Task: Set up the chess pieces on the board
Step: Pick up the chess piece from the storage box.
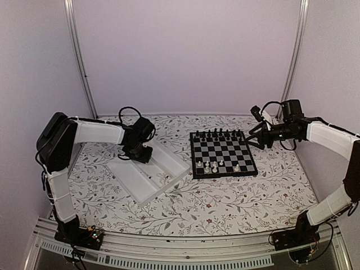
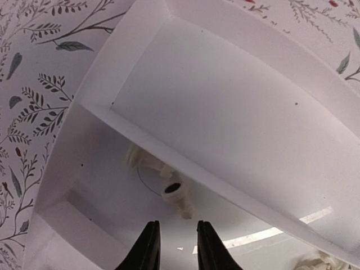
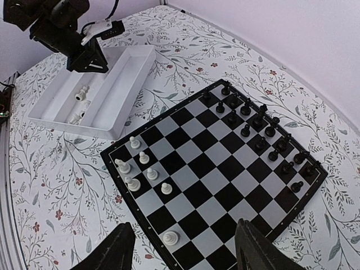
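Note:
The board (image 1: 223,153) lies right of centre. Several white chess pieces (image 3: 144,157) stand near one corner of the board (image 3: 225,163), and one more (image 3: 170,238) along the same edge. Other white pieces (image 2: 174,194) lie on their sides in the white tray (image 2: 236,188). My left gripper (image 2: 177,228) points down into that tray. Its jaws stand a narrow gap apart with nothing between them, and the nearest piece is just ahead of the tips. My right gripper (image 3: 183,236) hangs wide open and empty above the board's right edge.
Black chessmen (image 3: 259,132) fill the board's far rows. The tray (image 1: 147,171) sits slanted left of the board, with my left gripper (image 1: 142,156) over its back part. More white pieces (image 3: 83,93) lie in the tray (image 3: 121,73). Metal posts stand at the back.

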